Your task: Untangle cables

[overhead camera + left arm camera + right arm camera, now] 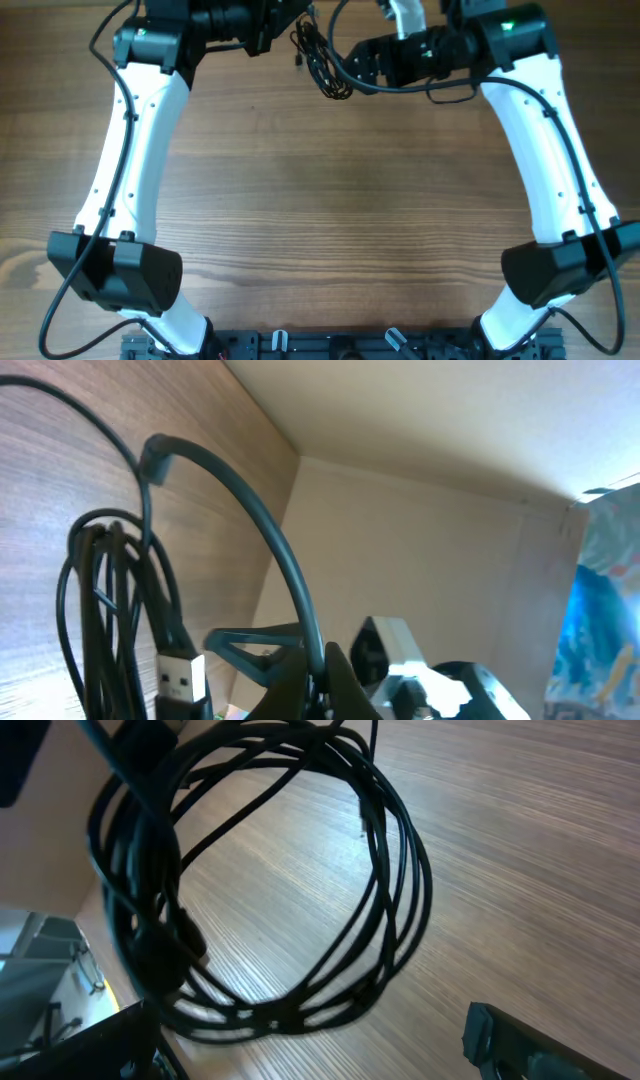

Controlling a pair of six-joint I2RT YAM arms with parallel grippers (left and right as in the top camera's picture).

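Observation:
The cables (322,66) hang as a black tangled coil at the table's far edge, between the two arms. My left gripper (290,26) is shut on one dark-green cable strand (300,600), pinched between its fingertips (345,685). The strand arcs up and over to the hanging coil (110,610). A silvery USB plug (180,678) dangles beside the coil. My right gripper (354,66) sits just right of the bundle and stands open. In the right wrist view the coil (395,850) loops over the wood ahead of that gripper (310,1055), with its fingers (520,1040) wide apart and nothing between them.
The wooden table (330,200) spreads toward the near edge, where both arm bases (330,345) stand. A beige wall (420,530) rises right behind the far edge. A blue object (610,600) shows at the right of the left wrist view.

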